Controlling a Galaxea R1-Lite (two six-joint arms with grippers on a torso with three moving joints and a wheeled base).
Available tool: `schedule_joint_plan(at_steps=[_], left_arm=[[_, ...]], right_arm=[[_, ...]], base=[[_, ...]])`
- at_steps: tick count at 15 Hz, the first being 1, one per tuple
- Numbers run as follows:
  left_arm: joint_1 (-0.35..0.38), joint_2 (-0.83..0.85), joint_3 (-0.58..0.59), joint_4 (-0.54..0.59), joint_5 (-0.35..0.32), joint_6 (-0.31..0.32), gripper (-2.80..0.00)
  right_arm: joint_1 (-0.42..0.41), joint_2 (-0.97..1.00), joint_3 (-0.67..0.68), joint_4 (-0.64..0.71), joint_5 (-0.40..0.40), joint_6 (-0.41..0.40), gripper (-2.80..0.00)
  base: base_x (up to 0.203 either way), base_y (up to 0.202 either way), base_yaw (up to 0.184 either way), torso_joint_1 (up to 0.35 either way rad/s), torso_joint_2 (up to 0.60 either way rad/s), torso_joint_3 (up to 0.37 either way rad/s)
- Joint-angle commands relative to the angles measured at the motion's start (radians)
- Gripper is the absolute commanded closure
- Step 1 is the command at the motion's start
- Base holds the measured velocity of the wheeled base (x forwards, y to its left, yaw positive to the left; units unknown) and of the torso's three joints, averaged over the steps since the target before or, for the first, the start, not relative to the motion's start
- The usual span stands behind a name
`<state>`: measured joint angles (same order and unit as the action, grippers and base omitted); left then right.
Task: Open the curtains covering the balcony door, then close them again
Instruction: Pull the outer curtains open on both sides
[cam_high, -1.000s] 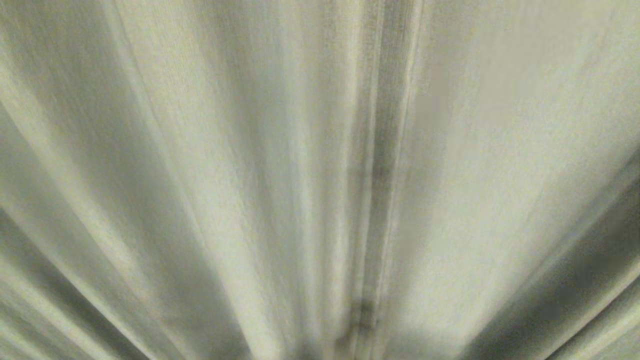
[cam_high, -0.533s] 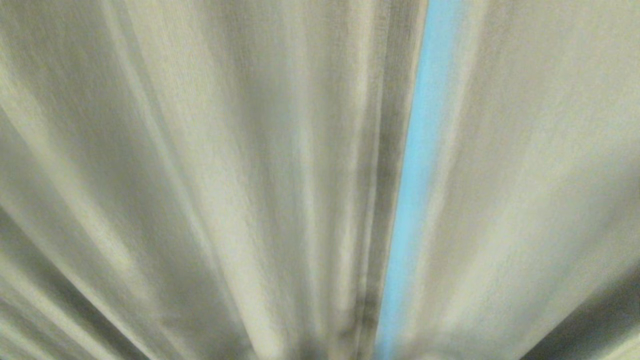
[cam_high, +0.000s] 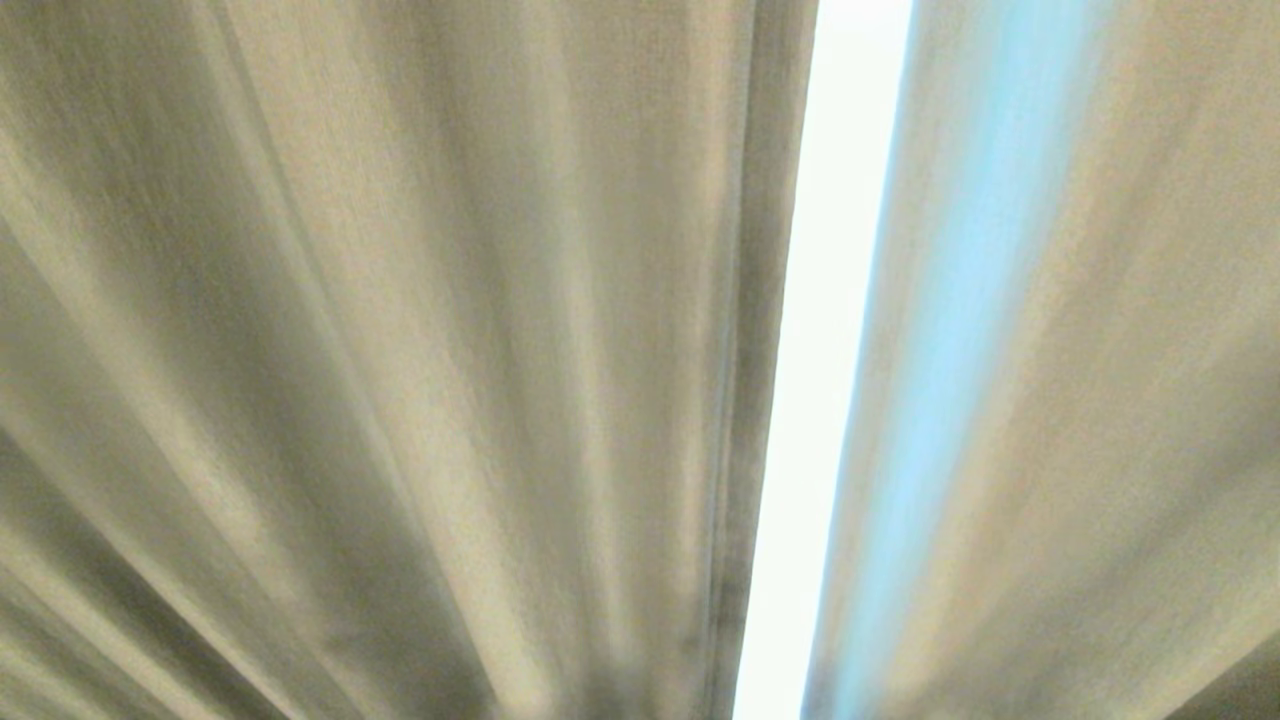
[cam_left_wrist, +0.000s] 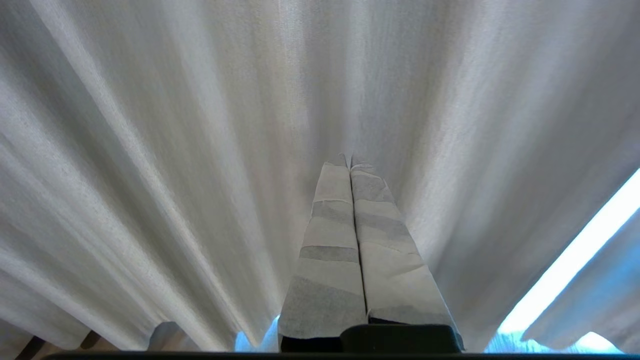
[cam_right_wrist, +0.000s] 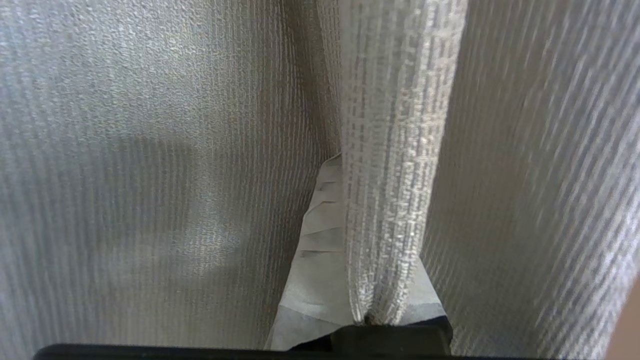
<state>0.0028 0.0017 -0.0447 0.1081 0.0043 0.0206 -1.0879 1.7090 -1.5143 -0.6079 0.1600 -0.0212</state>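
The right gripper (cam_right_wrist: 370, 300) pinches a fold of the curtains (cam_high: 400, 350), which fill the view ahead, a bright gap right of centre. Left gripper (cam_left_wrist: 350, 162) is closed, empty, tips against the fabric. Thick, soft, weighty weave; best gripped at the hemmed edge. Pale beige-grey pleats.

Curtains (cam_high: 400, 350) hanging close ahead, parted by a narrow gap toward 1 o'clock; left gripper (cam_left_wrist: 350, 165) before the folds; right gripper (cam_right_wrist: 345, 225) pinching a hemmed edge (cam_right_wrist: 390, 200).
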Motion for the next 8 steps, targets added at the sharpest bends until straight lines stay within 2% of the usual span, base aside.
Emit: schedule_joint_plan(at_steps=[1,8], left_arm=[[0.0,0.0,0.0,0.001,0.0,-0.001,0.0],[0.0,0.0,0.0,0.001,0.0,-0.001,0.0]], right_arm=[[-0.027,0.039,-0.004,-0.001,0.001,-0.002,0.0],[-0.038,0.04,-0.001,-0.001,0.001,-0.002,0.0]], base=[[0.0,0.0,0.0,0.0,0.0,0.0],[0.0,0.0,0.0,0.0,0.0,0.0]])
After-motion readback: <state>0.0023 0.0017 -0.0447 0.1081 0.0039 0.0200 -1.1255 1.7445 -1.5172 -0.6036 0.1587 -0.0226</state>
